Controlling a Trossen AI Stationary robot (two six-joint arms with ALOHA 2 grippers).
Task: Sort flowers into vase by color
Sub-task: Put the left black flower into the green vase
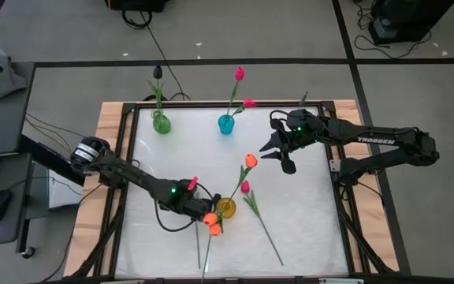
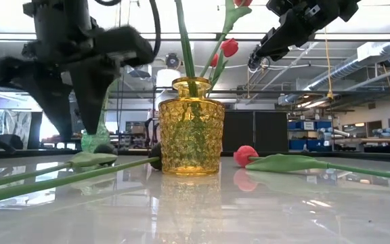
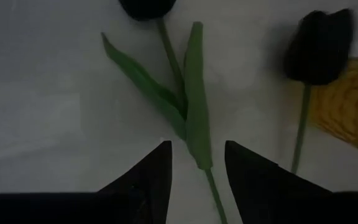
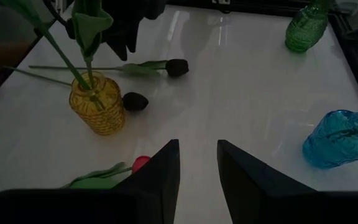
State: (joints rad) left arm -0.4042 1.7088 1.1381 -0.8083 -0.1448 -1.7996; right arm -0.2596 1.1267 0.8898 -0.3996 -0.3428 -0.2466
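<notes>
**Camera layout, four views**

High view: overhead, straight down, far enough to take in the whole table (image 1: 235, 237). Low view: at tabletop level, facing the room, very close to the yellow vase (image 2: 191, 129). Left wrist view: close above the surface, looking past its fingers (image 3: 151, 180); vase edge at 3 o'clock. Right wrist view: higher, slanting down across the table. All four views show the yellow vase.

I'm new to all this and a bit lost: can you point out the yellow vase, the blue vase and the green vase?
yellow vase (image 2: 191, 135): low view, on its bumpy glass belly.
blue vase (image 4: 340, 139): right wrist view, on its body.
green vase (image 1: 161, 124): high view, on its round body.
</notes>
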